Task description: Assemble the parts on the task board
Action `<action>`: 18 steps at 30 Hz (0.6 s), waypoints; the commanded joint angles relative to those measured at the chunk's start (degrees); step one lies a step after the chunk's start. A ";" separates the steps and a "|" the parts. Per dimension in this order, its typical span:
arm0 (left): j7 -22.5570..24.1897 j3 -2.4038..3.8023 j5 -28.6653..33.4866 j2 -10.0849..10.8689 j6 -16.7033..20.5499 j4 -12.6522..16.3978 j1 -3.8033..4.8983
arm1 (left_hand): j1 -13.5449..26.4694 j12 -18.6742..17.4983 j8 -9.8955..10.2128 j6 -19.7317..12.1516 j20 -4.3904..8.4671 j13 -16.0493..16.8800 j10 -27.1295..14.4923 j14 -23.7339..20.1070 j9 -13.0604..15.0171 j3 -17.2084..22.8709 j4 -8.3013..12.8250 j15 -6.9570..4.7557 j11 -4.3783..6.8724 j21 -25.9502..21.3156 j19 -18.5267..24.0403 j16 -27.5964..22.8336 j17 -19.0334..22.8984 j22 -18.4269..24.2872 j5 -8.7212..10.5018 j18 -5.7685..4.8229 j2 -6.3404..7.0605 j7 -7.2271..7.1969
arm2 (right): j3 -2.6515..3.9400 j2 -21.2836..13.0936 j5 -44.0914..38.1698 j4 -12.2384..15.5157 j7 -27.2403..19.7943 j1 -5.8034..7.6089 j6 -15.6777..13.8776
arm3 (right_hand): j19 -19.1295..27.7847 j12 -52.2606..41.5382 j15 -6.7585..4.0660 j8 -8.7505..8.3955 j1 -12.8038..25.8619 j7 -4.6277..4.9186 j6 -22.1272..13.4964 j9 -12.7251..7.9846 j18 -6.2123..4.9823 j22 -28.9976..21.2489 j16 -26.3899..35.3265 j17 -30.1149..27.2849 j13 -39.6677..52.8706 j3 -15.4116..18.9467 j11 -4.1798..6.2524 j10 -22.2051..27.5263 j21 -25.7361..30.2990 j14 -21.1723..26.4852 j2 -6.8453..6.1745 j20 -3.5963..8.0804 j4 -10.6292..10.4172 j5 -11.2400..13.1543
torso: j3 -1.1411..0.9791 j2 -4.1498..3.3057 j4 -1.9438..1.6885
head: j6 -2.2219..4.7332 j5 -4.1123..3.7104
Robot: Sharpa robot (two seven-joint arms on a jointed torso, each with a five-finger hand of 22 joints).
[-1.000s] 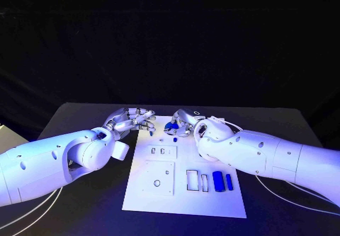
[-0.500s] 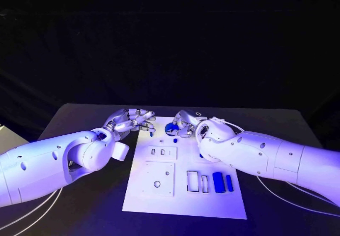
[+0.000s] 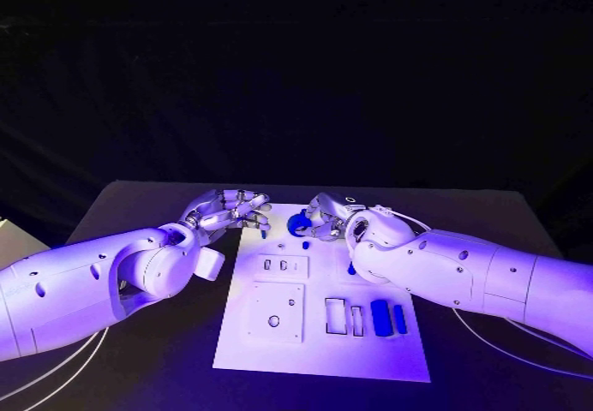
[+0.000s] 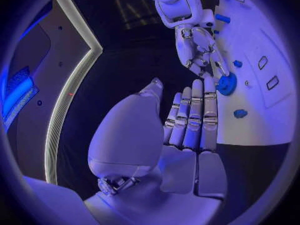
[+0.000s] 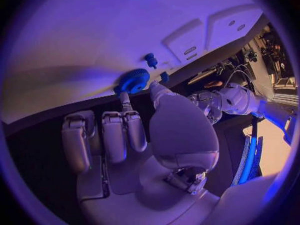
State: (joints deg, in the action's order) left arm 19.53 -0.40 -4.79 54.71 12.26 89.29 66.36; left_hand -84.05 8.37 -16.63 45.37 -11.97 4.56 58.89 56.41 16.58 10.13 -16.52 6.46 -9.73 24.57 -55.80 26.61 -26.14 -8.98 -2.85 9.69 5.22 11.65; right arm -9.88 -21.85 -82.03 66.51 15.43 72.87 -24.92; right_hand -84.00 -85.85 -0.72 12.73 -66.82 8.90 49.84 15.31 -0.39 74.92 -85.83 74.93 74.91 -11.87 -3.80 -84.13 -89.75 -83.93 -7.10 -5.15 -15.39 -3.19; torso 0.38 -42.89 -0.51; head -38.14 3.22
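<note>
Pegs [image 3: 388, 317], blue, lie flat at the near end of the white task board [image 3: 324, 358] on the black desk [image 3: 148, 205]; at the far end the right hand [image 3: 326, 218] pinches a blue gear [image 3: 299, 224], apparently about to seat it, while the left hand [image 3: 235, 208] hovers beside with fingers apart, grasping nothing. The next move likely needs careful lowering and alignment.

You won't find any readable text, label, brand, number or sign here: nothing legible on the task board [image 3: 324, 342], its parts, the arms or the table
</note>
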 commanded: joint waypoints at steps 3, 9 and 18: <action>0.69 0.05 -0.22 -0.03 -0.27 0.12 0.08 | -0.44 -0.39 0.27 -0.23 -0.01 0.09 0.07 -0.01 0.05 0.23 0.24 0.03 -0.22 -0.23 -0.11 -0.28 -0.05 0.05 -0.02 0.77 -0.25 2.02 | -0.14 -0.35 -0.32 0.34 0.06 -0.20 1.40 | -6.00 0.18 0.44 -0.33 -0.67 -0.04 0.17 -0.03 0.39 15.08 0.19 4.36 9.91 0.01 -0.34 -0.87 -0.25 -3.55 -0.09 -0.49 0.42 -0.23 | -0.03 -0.04 -0.06 | -0.08 -0.06; 0.70 0.05 -0.22 -0.01 -0.24 0.13 0.08 | -0.44 -0.39 0.27 -0.23 -0.01 0.09 0.07 -0.01 0.05 0.23 0.24 0.03 -0.22 -0.23 -0.11 -0.28 -0.05 0.05 -0.02 0.77 -0.25 2.02 | -0.14 -0.70 0.41 1.22 -0.52 -0.20 2.15 | -6.00 0.08 0.39 -0.15 -0.61 -0.14 0.55 0.04 0.39 15.08 0.25 4.28 10.04 0.03 -0.28 -1.01 -0.25 -3.53 0.01 -0.47 0.26 -0.21 | -0.01 -0.04 -0.03 | -0.26 -0.11; 0.68 0.05 -0.22 0.06 -0.22 0.13 0.08 | -0.44 -0.39 0.27 -0.23 -0.01 0.09 0.07 -0.01 0.05 0.23 0.24 0.03 -0.22 -0.23 -0.11 -0.28 -0.05 0.05 -0.02 0.77 -0.25 2.02 | -0.14 -1.90 0.57 2.99 -0.58 -0.19 0.06 | -6.00 0.00 0.31 -0.02 -0.36 -0.24 0.87 0.09 0.39 15.08 0.30 4.23 10.15 0.07 -0.20 -1.12 -0.25 -3.51 0.22 -0.42 -0.09 -0.22 | 0.01 0.03 -0.01 | -0.30 -0.17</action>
State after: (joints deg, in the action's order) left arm 19.53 -0.39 -4.82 54.80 12.29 89.30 66.36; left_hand -84.05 8.37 -16.63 45.37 -11.97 4.59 58.88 56.41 16.56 10.13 -16.52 6.46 -9.73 24.57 -55.80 26.61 -26.13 -8.99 -2.85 9.69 5.22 11.65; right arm -10.01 -23.45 -81.37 69.06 15.34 72.72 -24.07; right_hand -84.00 -85.85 -0.72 12.74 -66.82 8.73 50.42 15.35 -0.39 74.91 -85.82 74.92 74.90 -11.87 -3.80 -84.13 -89.75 -83.93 -7.10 -5.15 -15.39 -3.19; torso 0.36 -42.91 -0.53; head -38.44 3.09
